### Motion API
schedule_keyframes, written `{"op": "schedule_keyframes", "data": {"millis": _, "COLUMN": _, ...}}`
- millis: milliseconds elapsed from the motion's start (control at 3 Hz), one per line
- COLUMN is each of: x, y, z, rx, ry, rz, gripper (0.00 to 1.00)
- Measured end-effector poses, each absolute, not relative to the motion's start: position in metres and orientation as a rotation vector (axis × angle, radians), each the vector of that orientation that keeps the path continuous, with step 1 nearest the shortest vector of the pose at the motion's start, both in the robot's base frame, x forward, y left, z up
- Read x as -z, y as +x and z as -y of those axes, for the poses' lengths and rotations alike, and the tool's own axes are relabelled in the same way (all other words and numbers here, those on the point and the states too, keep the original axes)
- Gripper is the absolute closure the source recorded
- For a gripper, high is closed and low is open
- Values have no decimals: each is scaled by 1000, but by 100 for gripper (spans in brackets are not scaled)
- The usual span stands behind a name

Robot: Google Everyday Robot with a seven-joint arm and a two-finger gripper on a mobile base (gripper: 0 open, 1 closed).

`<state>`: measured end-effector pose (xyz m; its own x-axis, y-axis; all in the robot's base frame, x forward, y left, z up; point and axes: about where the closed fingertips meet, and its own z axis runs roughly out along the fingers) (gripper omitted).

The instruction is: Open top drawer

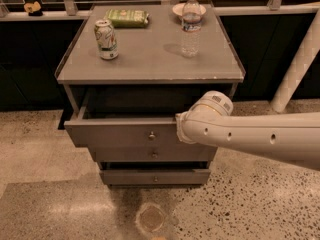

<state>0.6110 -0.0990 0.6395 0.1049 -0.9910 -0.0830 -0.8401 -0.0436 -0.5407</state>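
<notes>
The top drawer (120, 135) of the grey three-drawer cabinet is pulled out a short way, and the dark hollow behind its front shows. Its small round brass knob (151, 134) sits at the centre of the flat grey front. My white arm (250, 136) reaches in from the right. The gripper (179, 129) is at the arm's left end, against the right part of the top drawer's front, to the right of the knob. The arm's wrist covers it.
Two shallower drawers, the middle (125, 155) and the bottom (155, 176), sit below, the middle one shut and the bottom one partly open. On the cabinet top (150, 59) stand a soda can (106, 39), a green packet (127, 17), a water bottle (190, 26) and a bowl (176, 9). A white post (300, 64) slants at right.
</notes>
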Motion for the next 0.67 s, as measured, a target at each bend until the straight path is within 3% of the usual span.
{"op": "schedule_keyframes", "data": {"millis": 667, "x": -631, "y": 596, "z": 97, "rx": 395, "ry": -1957, "rz": -1731, "gripper": 100}}
